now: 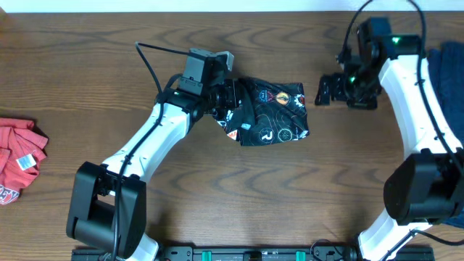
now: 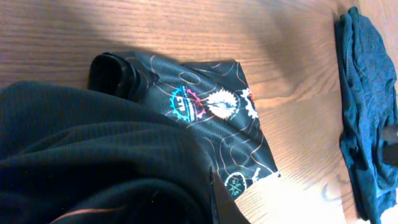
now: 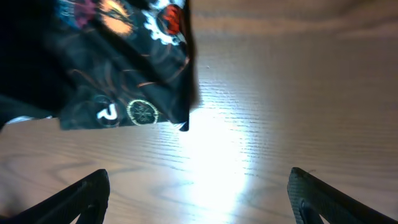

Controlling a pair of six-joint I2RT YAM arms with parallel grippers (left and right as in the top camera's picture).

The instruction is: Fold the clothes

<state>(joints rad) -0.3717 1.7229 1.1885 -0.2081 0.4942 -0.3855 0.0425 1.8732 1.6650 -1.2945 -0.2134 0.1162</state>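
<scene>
A black orange-lined cycling jersey (image 1: 272, 112) lies roughly folded mid wooden worktop (image 1: 217, 203) — red shirt (image 1: 18, 156) crumpled far left, dark blue shirt (image 1: 446, 80) far right.

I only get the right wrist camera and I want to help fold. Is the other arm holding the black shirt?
Observer: Yes. The left gripper is shut on the left edge of the black jersey.
Operator: Are there more clothes anywhere?
Observer: A red shirt lies crumpled at the far left of the table.
Operator: Any others?
Observer: A dark blue garment lies at the table's right edge.
</scene>
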